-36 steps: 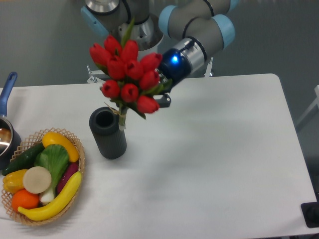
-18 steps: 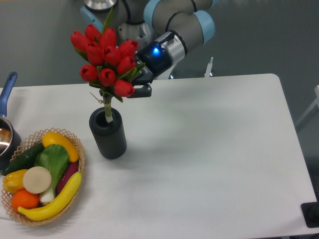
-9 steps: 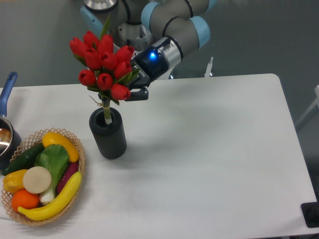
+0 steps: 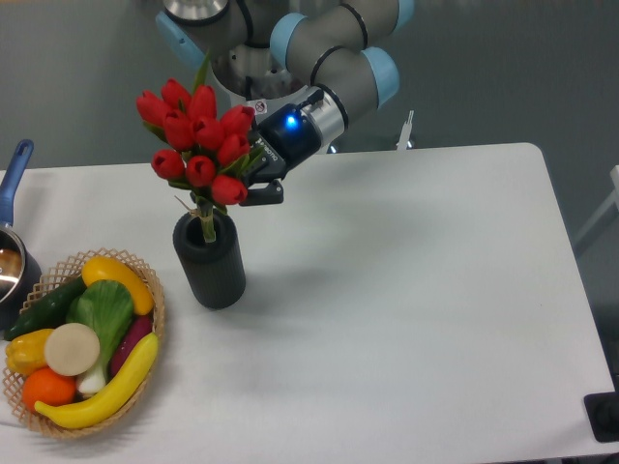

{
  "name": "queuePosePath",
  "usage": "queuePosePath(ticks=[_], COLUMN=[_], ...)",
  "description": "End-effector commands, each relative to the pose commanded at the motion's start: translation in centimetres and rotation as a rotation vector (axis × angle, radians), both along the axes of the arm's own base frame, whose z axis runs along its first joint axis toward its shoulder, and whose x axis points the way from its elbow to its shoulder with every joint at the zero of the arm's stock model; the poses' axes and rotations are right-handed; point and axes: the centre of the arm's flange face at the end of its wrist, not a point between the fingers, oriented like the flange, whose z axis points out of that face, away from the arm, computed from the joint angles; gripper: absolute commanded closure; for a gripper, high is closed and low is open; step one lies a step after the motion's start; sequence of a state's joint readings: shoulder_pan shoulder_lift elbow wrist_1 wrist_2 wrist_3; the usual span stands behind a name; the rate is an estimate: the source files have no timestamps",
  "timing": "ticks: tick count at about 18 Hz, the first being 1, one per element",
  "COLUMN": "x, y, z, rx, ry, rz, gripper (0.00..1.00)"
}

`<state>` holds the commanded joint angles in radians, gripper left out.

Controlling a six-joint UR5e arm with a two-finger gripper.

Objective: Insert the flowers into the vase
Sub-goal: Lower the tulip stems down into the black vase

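At far left you are seeing a blue-handled pot [image 4: 14, 253] and a wicker basket [image 4: 155, 311] of toy produce. Next, the vase [image 4: 211, 261] is standing upright on the table [image 4: 416, 319], the flowers [image 4: 197, 141] dipping stems into its mouth. The gripper [image 4: 253, 176] is clamping the bunch.

The gripper [image 4: 253, 172] has its fingertips buried behind the flowers [image 4: 196, 135], so their grip cannot be read. The stem ends still show at the vase's mouth. The picture's left edge cuts off the blue-handled pot [image 4: 10, 242].
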<state>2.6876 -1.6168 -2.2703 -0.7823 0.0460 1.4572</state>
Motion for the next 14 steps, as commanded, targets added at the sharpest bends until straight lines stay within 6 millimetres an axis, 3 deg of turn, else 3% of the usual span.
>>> queuePosePath(ticks=[6,14], x=[0.7,0.8], y=[-0.2,-0.2], z=[-3.0,-4.5], rx=[-0.036,-0.058], ry=[0.021,0.027], rz=[-0.009,-0.012], gripper=[0.84,0.81])
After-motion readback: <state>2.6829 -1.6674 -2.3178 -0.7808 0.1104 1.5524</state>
